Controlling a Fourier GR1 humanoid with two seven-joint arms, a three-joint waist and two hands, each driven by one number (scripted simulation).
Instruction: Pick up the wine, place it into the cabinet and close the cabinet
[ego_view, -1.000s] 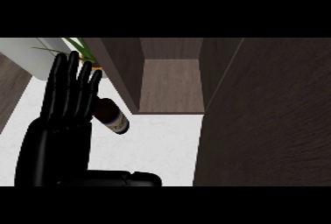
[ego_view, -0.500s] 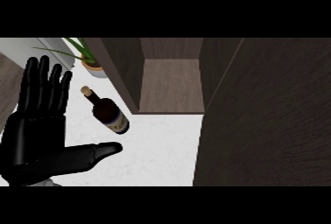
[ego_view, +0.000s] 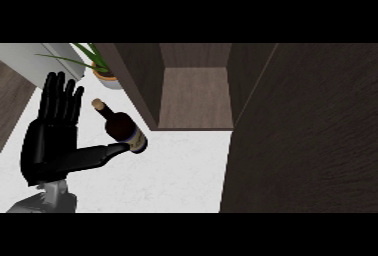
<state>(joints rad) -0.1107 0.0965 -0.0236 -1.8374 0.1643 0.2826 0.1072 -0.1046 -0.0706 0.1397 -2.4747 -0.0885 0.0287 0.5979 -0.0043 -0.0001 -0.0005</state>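
Left of the open cabinet (ego_view: 196, 95) | wine (ego_view: 120, 127) stands upright on bench (ego_view: 177, 165) | left hand (ego_view: 55, 145) spread, thumb near bottle base | I curl fingers round body before lifting.

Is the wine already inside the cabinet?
No. The wine stands on the counter outside the cabinet, beside the open left hand.

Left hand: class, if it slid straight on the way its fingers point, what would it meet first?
Probably the white appliance or the potted plant: the left hand points up the view, and they are just ahead. The wine bottle stands to its right, by the thumb; depth is unclear.
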